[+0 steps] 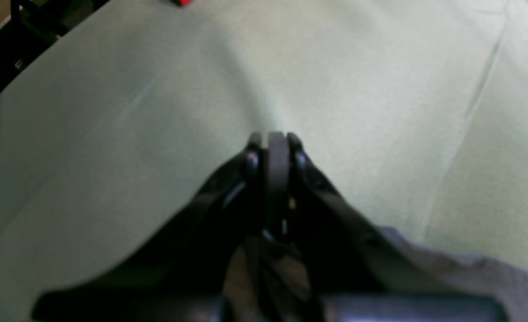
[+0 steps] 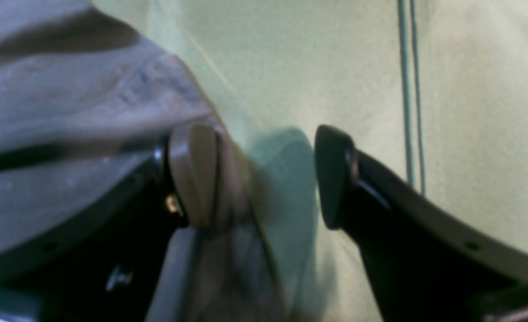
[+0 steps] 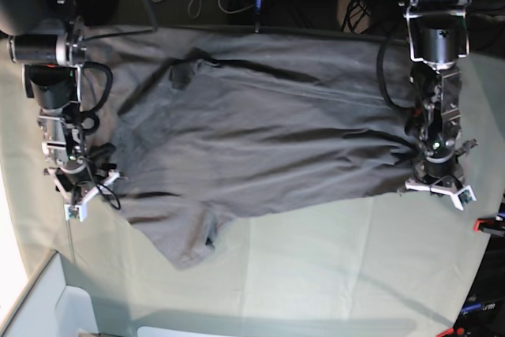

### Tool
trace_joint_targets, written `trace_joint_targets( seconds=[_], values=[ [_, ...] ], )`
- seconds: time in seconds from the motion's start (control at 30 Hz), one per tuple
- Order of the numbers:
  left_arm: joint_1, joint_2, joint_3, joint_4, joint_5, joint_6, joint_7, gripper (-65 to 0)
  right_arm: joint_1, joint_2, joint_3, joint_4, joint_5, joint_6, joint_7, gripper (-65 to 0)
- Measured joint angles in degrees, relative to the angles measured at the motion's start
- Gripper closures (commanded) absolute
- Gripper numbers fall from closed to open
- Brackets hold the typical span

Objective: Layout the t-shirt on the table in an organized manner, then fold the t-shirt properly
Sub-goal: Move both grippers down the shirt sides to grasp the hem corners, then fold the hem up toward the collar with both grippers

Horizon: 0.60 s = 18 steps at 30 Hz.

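Left wrist view: the left gripper was fully closed, its fingertips pressed together above the pale cloth of the table. No fabric was visibly pinched between the tips. An edge of the t-shirt lay behind and to one side of the fingers, at the lower right of the view. A red clamp sat at the far table edge.

Right wrist view: the right gripper stood wide open and held nothing. The t-shirt lay to the left of the gap. One finger rested at the garment's border; the other finger stood over bare table. The fabric edge ran between the fingers.

Base view: the t-shirt lay spread but wrinkled, its long axis running across the table from one arm to the other. The right gripper was at one end, beside a sleeve; the left gripper was at the opposite end. Each arm was nearest its own end of the garment, so flattening probably called for an outward pull along that axis. No containers were present.
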State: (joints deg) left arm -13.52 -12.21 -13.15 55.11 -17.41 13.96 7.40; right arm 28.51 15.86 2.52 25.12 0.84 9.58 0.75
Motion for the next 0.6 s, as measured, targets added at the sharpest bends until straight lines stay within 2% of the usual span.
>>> trace_joint_targets(
  seconds=[0.23, 0.37, 0.6],
  values=[
    [-0.1, 0.4, -4.0, 0.0, 0.0, 0.1, 0.0, 0.0, -5.2, -0.3, 0.0, 13.7, -0.4, 0.0, -1.2, -35.9],
    [-0.2, 0.5, -4.0, 0.0, 0.0, 0.2, 0.1, 0.0, -5.2, -0.6, -0.1, 13.2, -0.4, 0.0, -1.3, -35.9],
    [-0.2, 0.5, -4.0, 0.0, 0.0, 0.0, 0.0, 0.0, -1.9, -1.1, -0.1, 3.4, -0.2, -0.2, -0.7, -35.9]
  ],
)
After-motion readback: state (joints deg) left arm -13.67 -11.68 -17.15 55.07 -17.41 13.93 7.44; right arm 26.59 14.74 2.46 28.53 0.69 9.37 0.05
